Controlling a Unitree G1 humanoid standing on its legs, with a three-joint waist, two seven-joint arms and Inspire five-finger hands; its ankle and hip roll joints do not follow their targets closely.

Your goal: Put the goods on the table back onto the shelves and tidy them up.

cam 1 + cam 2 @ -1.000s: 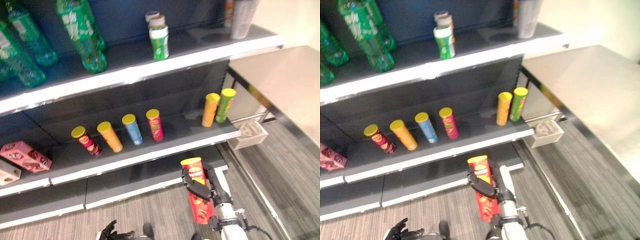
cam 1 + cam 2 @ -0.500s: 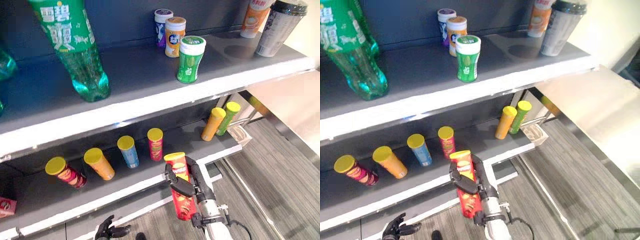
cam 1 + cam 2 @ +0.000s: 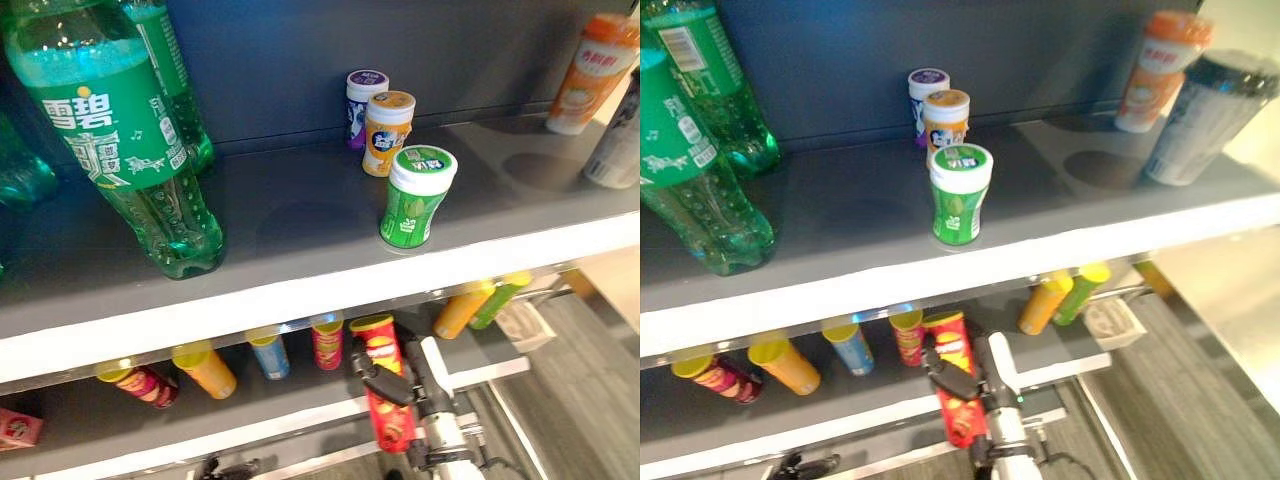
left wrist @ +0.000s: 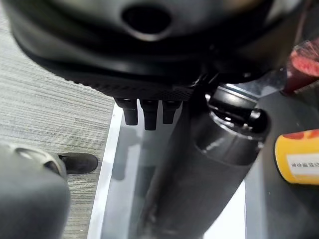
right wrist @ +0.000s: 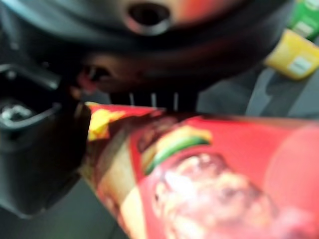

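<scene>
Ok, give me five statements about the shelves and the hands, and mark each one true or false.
1. The right hand has its fingers curled round a red chip can. True.
2. The green-lidded tub lies on its side. False: it stands upright on the upper shelf.
3. The red chip can already stands on the lower shelf. False: the right hand holds it in front of that shelf's edge.
4. Green bottles stand on the upper shelf. True.
5. The left hand hangs low near the floor. True.
</scene>
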